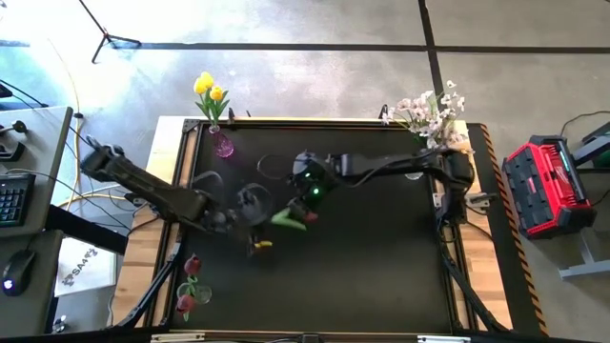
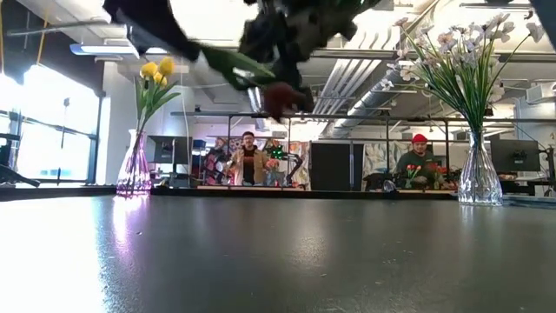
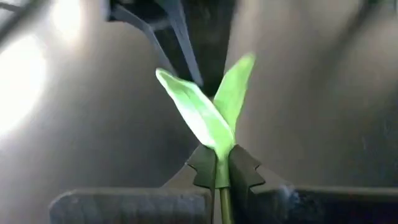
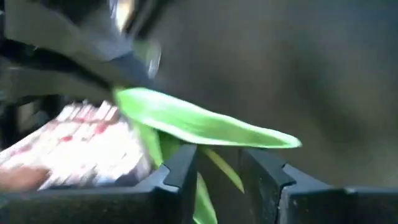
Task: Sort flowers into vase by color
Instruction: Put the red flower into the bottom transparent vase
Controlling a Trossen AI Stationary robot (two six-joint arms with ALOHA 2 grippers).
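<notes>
My left gripper (image 3: 217, 171) is shut on a green-stemmed flower above the middle of the table (image 1: 253, 227). Its two green leaves (image 3: 205, 109) spread beyond the fingers, and a dark red head (image 2: 278, 96) shows near my right gripper (image 1: 307, 195). My right gripper (image 4: 217, 171) is open, its fingers on either side of the flower's leaves (image 4: 199, 121). A purple vase (image 1: 222, 145) of yellow tulips (image 1: 208, 89) stands at the far left. A clear vase (image 2: 479, 174) of pale blossoms (image 1: 434, 110) stands at the far right. Red tulips (image 1: 189, 284) stand in a clear vase near the left edge. My left gripper pinches the flower's green stem (image 3: 222, 163) between its two fingers, just below where the leaves fork. The flower is lifted clear of the table and points away from the fingers toward my right gripper. My right gripper has a leaf strand (image 4: 219, 167) running through the gap between its fingers; whether they touch it I cannot tell.
The black table top (image 1: 381, 257) has a raised frame along its edges. A red toolbox (image 1: 545, 186) sits off the table's right side and a desk with a keyboard (image 1: 10, 195) off its left. People sit in the room beyond the far edge (image 2: 248, 161).
</notes>
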